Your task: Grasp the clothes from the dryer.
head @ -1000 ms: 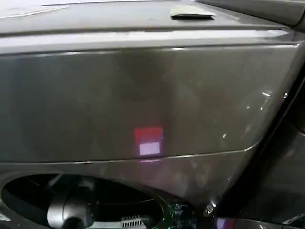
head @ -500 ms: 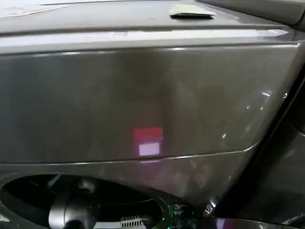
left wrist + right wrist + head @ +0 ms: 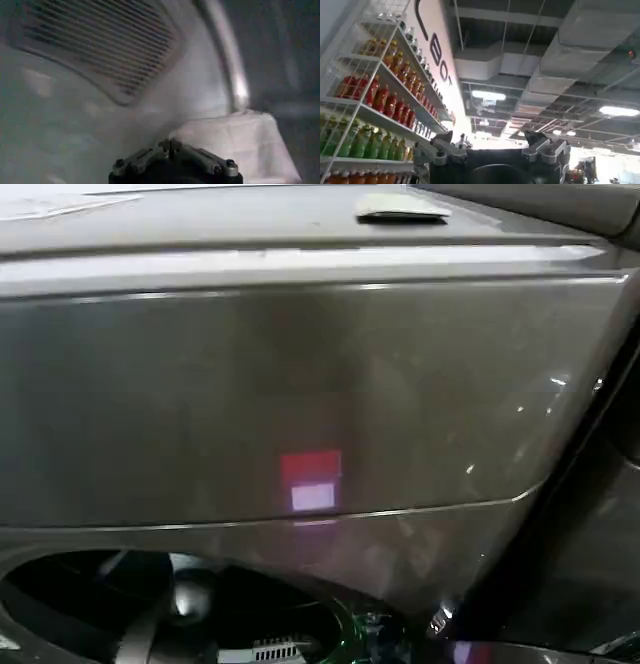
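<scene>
L hand (image 3: 172,150) is inside the dryer (image 3: 300,384) drum, fingers drawn together, nothing between them. The clothes (image 3: 235,145), a white bundle, lie just beyond it near the drum's rear wall, beside the vent grille (image 3: 100,45). R hand (image 3: 497,150) points up at the ceiling, fingers spread, gripping nothing.

Dim, blurred views; glare streaks the dryer (image 3: 300,384) front.

My head camera looks down, very close, at the dryer (image 3: 300,384) front and the top of its porthole. My left wrist camera sits inside the drum, facing the clothes (image 3: 235,140) nearby. My right wrist camera points up at shelves (image 3: 375,100) and ceiling (image 3: 545,45).
</scene>
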Motion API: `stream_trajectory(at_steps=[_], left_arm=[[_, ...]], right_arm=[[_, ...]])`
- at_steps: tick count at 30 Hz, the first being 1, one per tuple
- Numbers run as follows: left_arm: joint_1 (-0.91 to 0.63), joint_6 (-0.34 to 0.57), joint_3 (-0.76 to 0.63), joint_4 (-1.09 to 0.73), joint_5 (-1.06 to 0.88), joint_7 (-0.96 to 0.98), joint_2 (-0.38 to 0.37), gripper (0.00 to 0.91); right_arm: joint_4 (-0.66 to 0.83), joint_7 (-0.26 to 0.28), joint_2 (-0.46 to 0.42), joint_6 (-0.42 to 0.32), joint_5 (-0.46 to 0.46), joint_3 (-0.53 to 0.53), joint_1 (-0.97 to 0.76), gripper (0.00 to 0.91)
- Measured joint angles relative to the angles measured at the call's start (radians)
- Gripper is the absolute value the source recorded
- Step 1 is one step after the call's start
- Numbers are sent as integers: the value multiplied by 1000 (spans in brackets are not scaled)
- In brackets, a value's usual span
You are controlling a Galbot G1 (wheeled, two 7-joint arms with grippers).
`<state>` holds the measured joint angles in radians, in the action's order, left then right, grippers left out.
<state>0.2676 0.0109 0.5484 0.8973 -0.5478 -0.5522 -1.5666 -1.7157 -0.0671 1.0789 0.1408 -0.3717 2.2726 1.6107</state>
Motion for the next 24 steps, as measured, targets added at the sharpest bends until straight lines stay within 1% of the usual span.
stream_trajectory(at_steps=[7, 13, 19, 24], left_arm=[[108, -88, -5, 195, 163, 252, -32, 0], [198, -147, -6, 338, 274, 403, -43, 0], [274, -189, -12, 453, 350, 497, -43, 0], [311, -208, -14, 511, 388, 541, -42, 0]], right_arm=[[-5, -1, 1, -14, -1, -12, -7, 907], [-10, -2, 3, -21, -1, -17, -11, 907], [-13, -5, 3, -25, -6, -17, -13, 907], [-14, -6, 3, -27, -8, -14, -10, 907]])
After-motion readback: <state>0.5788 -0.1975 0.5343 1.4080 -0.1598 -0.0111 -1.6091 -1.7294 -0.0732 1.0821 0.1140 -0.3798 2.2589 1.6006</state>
